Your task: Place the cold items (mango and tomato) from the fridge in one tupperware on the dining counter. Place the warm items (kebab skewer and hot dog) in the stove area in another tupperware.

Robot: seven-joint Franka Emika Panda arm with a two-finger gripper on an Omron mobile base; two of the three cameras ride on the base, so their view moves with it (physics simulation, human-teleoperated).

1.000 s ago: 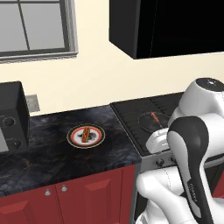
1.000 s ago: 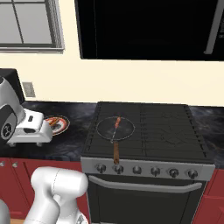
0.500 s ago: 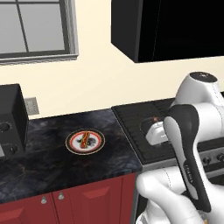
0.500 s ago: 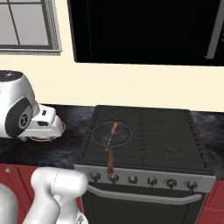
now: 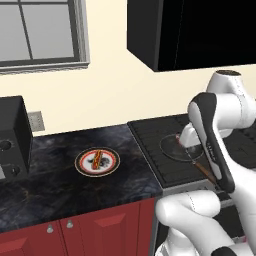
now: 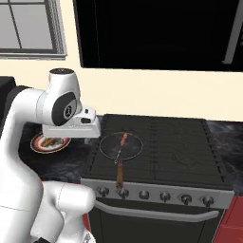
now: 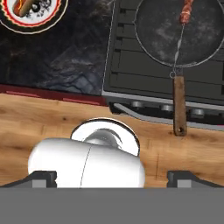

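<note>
Jaws are spread wide with nothing in them, hanging high over the stove (image 6: 156, 142) edge. Kebab skewer (image 7: 187, 11) lies in the pan (image 7: 175, 37) just ahead; hot dog (image 7: 25, 5) sits on a plate (image 5: 97, 161) on the counter (image 5: 60, 180), off to one side.

arm raised, gripper (image 7: 112, 177) apparently wide open

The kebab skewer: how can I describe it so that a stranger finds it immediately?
Find the black stove right of the dark counter. On its front left burner sits a round pan with a wooden handle. The kebab skewer is the thin reddish stick lying inside that pan, unlike the hot dog on its plate.
</note>
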